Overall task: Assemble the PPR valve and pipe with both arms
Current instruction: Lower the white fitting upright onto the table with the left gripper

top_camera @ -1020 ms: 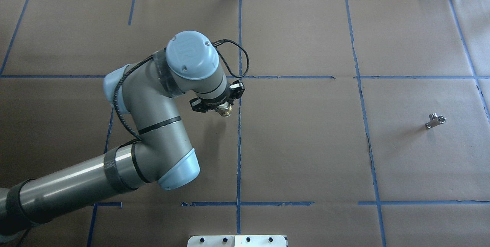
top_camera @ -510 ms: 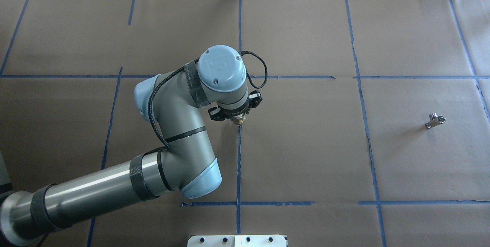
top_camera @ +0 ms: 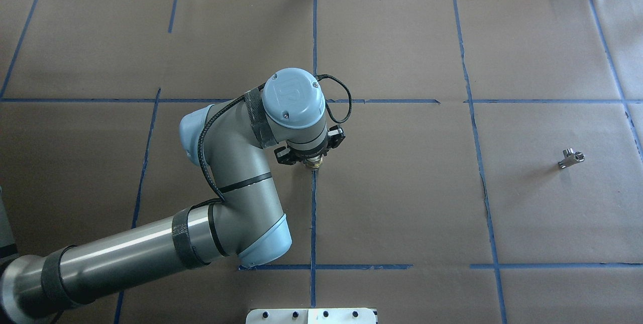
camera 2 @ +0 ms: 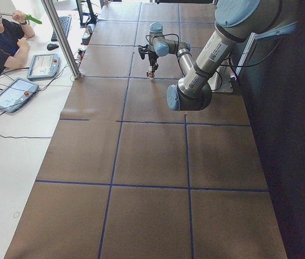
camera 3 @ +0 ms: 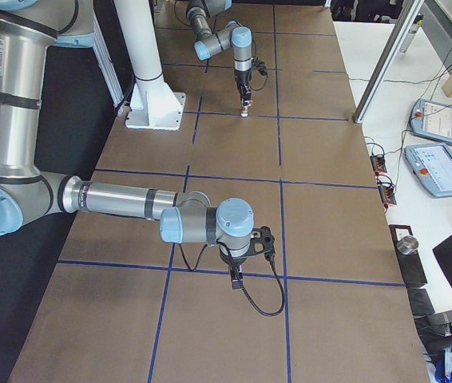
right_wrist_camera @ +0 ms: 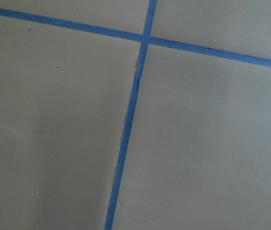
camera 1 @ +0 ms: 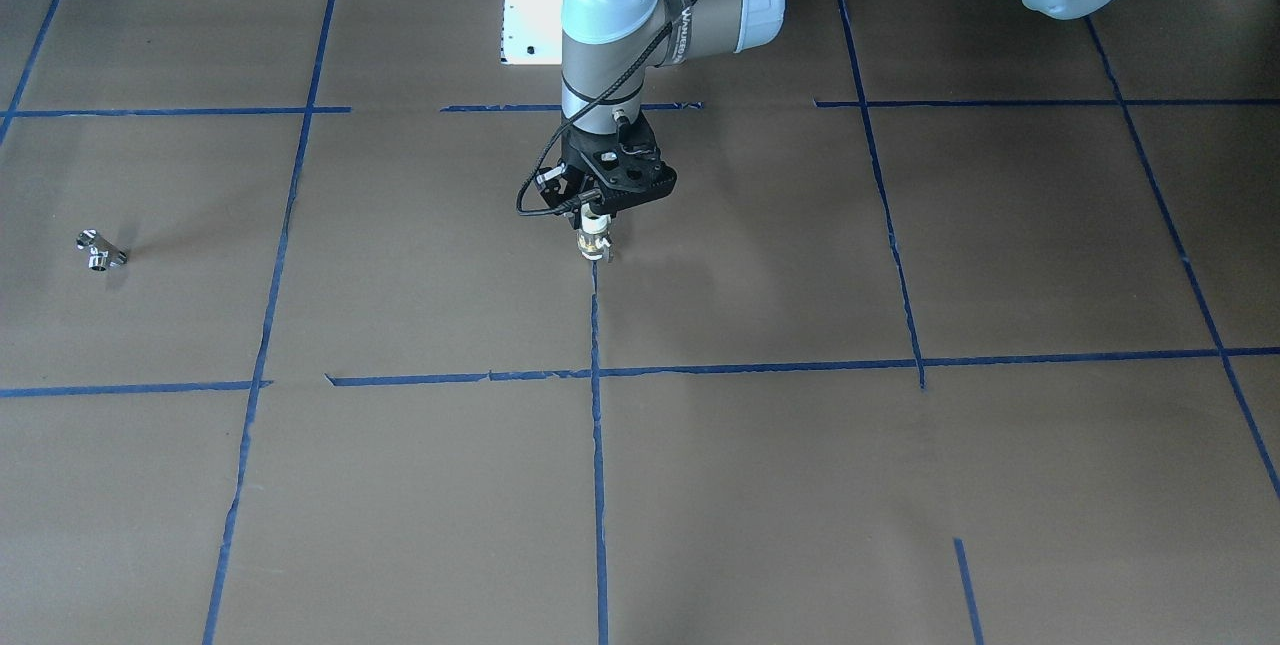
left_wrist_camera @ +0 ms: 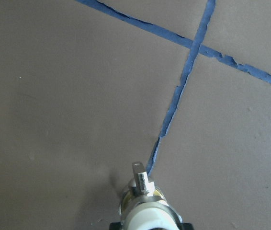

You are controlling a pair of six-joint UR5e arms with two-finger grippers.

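1. nearest, in the exterior right view: the right arm (camera 3: 122,199) reaches out level over the tabletop (camera 3: 234,335). its right gripper (camera 3: 236,278) points down, close to a crossing of the blue tape lines (camera 3: 281,223).
2. right jaws: cannot tell whether released or clenched. the exterior right view shows them but does not settle it, and the right wrist view shows only brown paper and tape.
3. next along, on the robot's right half of the overhead view: the pipe (top_camera: 571,158) lies alone on the brown paper inside a taped square. neither gripper touches it, and it is well apart from the left gripper.
4. mid-table: the left arm (top_camera: 231,173) is bent at the elbow and its wrist stands vertical. the left gripper (top_camera: 311,159) points straight down over the centre tape line. a black cable (top_camera: 337,94) loops beside the wrist.
5. left jaws: clenched on the ppr valve (camera 1: 594,243). the valve hangs upright, with its white end up in the jaws and the metal middle and side stub below them.
6. the valve's lower end is close over the tape line. contact with the tabletop cannot be judged.
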